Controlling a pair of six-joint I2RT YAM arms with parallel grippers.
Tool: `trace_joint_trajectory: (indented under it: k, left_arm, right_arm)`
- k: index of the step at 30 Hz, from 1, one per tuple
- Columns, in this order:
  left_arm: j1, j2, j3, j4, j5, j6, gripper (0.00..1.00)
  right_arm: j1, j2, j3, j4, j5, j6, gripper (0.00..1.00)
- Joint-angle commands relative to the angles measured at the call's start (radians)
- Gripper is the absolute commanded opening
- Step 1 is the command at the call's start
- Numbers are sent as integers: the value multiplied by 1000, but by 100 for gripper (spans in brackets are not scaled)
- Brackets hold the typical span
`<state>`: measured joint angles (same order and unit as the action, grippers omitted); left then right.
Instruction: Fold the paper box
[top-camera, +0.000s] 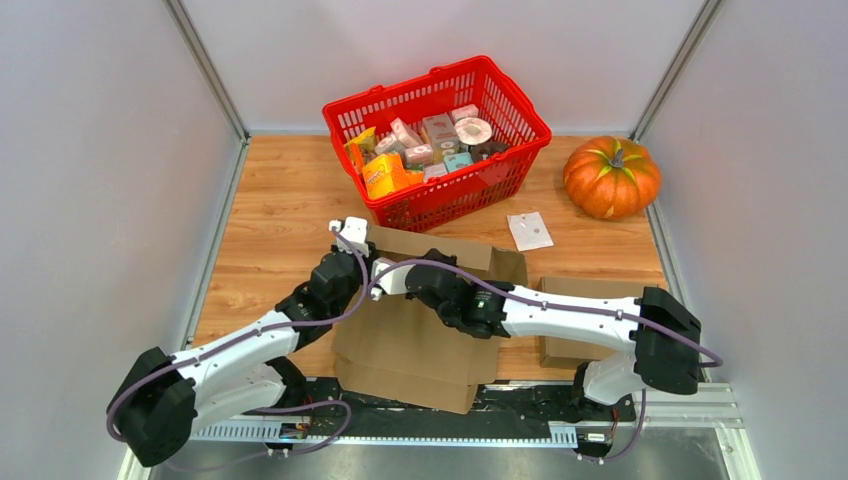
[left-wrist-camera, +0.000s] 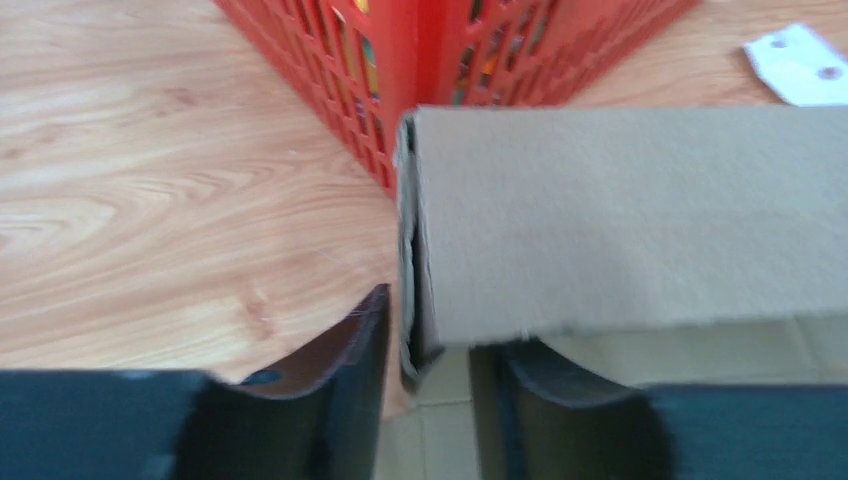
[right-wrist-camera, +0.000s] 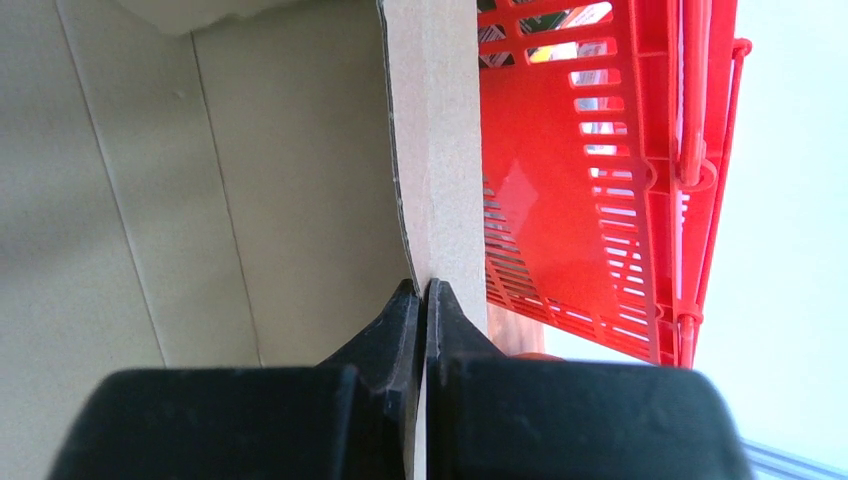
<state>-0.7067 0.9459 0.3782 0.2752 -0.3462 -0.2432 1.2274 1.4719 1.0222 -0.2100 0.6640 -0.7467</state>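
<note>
Paper box (top-camera: 410, 340): laid opened out at the mid near edge of the tabletop (top-camera: 280, 200), far flap raised, just short of the red basket (top-camera: 400, 95).

L gripper (left-wrist-camera: 430, 340) is set at that flap's L corner, fingers (left-wrist-camera: 345, 365) spread astride the card edge; firm contact can't be told. R gripper (right-wrist-camera: 425, 292) is seen w/ fingers pressed together, the flap's card nipped between the tips.

Risks, as judged:
- If the hold is loosened, the flap could be let slip & drop back.
- If clamped off-crease, the corner could be crushed or torn.
- A hard push could shove the box into the basket.
- The 2 wrists are crowded & could be knocked together.

No brand or print is seen on the box. Labels on the basket's packets are too small to be read.
</note>
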Motion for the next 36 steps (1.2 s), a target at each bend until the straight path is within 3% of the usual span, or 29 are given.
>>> trace_joint_trajectory:
  k: [1, 2, 3, 4, 11, 13, 14, 15, 16, 19, 20, 23, 26, 27, 29, 30, 32, 36]
  left_arm:
    - [-63, 77, 106, -28, -352, -30, 17]
    - [-89, 91, 122, -69, -449, -65, 6]
    - [-138, 105, 146, -124, -606, -118, 0]
    - [-155, 134, 151, -131, -650, -139, 0]
    - [-191, 225, 160, -71, -614, -145, 0]
    - [-192, 211, 143, -50, -573, -122, 0]
    - [-192, 199, 130, -30, -556, -108, 0]
    - [-192, 185, 107, -16, -530, -102, 0]
    - [-192, 153, 99, -27, -522, -105, 0]
    - [-192, 87, 65, -51, -481, -114, 0]
    - [-192, 71, 61, -62, -473, -114, 0]
    - [-192, 21, 54, -106, -455, -123, 0]
    - [-192, -9, 56, -142, -427, -126, 0]
    - [-192, -13, 62, -162, -430, -140, 0]
    - [-192, -13, 71, -188, -428, -157, 0]
    - [-192, -12, 76, -203, -424, -163, 0]
    - [-192, -9, 74, -205, -422, -183, 0]
    - [-192, -9, 74, -218, -406, -205, 0]
  right_arm:
    - [14, 11, -4, -54, -205, 102, 0]
    - [14, 5, -4, -51, -210, 109, 0]
    - [14, 2, -8, -42, -214, 119, 0]
    - [14, 4, -8, -43, -224, 124, 0]
    - [12, 4, -1, -54, -244, 167, 1]
    - [-2, -16, 16, -83, -242, 249, 19]
    - [-8, -31, 21, -118, -231, 285, 32]
    - [-12, -50, 21, -132, -209, 324, 55]
    - [-19, -99, 21, -153, -181, 384, 63]
    - [-43, -210, 41, -307, -182, 662, 84]
    - [-51, -237, 58, -413, -184, 820, 88]
    - [-72, -350, 94, -591, -181, 1069, 99]
    - [-179, -464, 90, -618, -320, 1214, 100]
    - [-303, -490, 67, -603, -393, 1291, 100]
    - [-414, -564, 18, -486, -593, 1345, 100]
    - [-496, -570, 1, -453, -634, 1394, 100]
    - [-549, -546, -2, -401, -725, 1425, 100]
    - [-638, -469, 3, -333, -803, 1484, 90]
